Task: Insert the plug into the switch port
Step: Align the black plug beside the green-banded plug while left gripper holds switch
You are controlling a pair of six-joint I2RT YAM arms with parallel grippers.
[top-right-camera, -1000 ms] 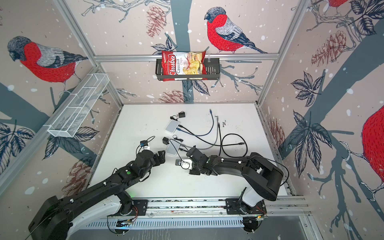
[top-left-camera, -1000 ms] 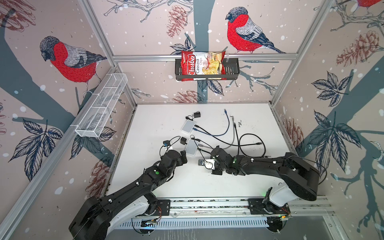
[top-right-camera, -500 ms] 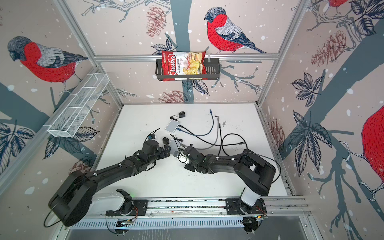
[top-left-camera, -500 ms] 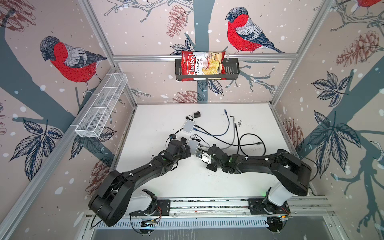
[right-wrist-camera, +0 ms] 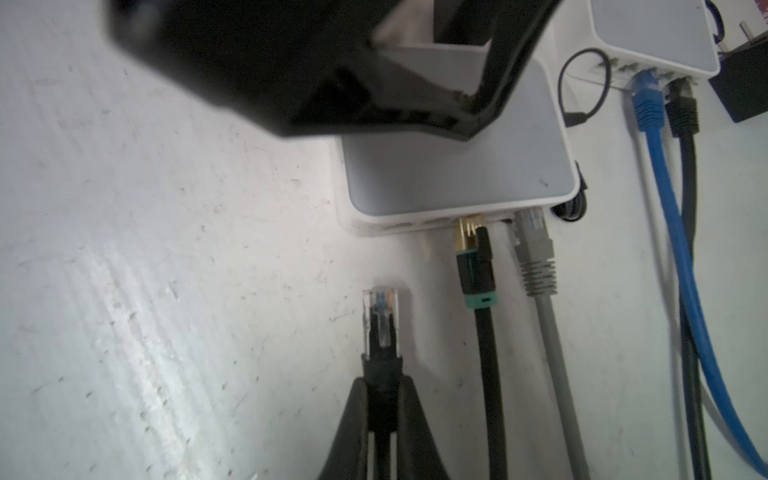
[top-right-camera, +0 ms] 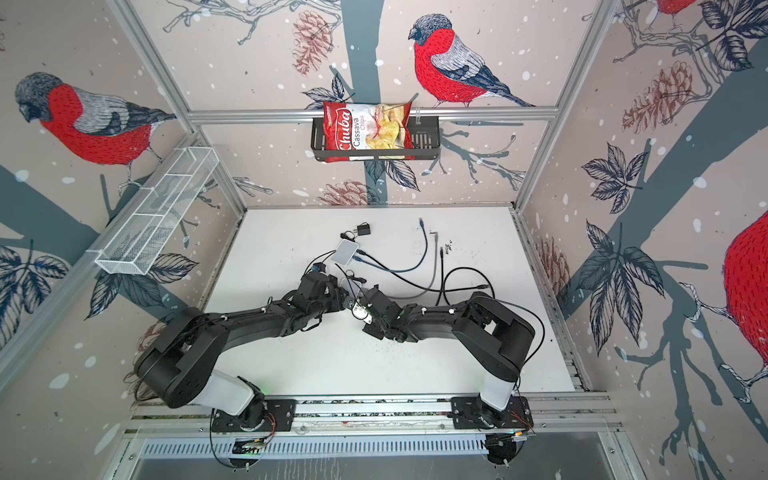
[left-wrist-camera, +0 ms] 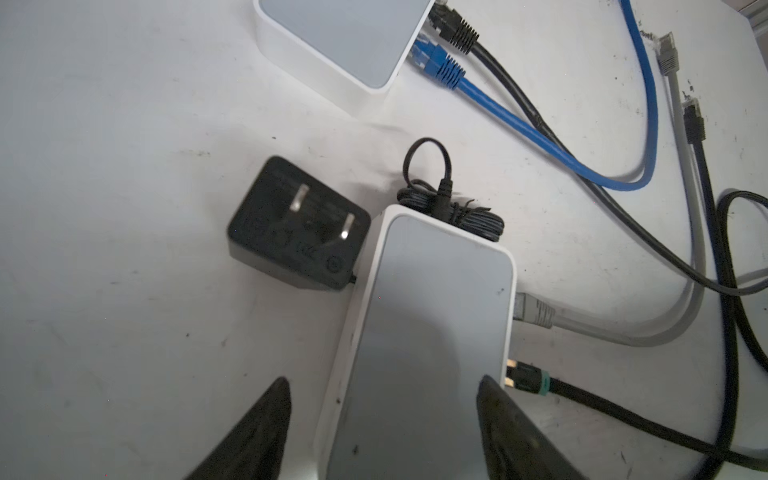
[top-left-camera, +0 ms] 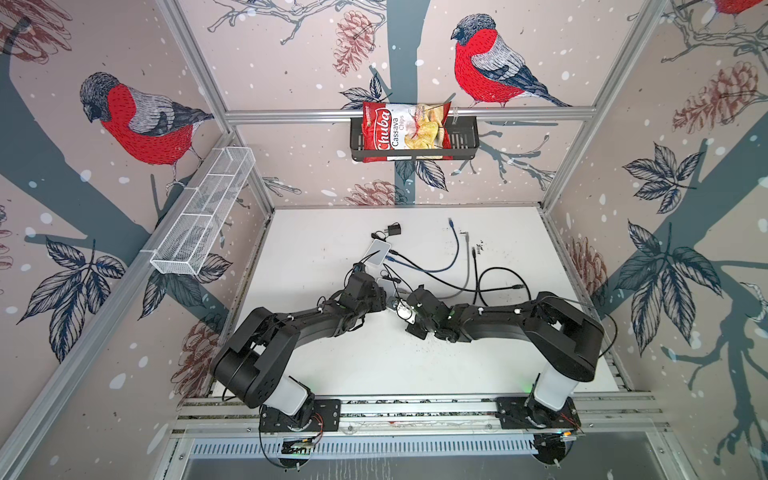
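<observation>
Closing around the switch [left-wrist-camera: 424, 332], left hand [left-wrist-camera: 380, 432] straddles it.

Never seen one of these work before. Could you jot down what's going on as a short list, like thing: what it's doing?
right gripper: shut on the clear-tipped plug, aimed at the near switch, not yet in
left gripper: jaws straddling that switch
near switch ports: gold-tipped plug and grey plug in
far switch: blue and black cables in
power adapter: beside the near switch
</observation>
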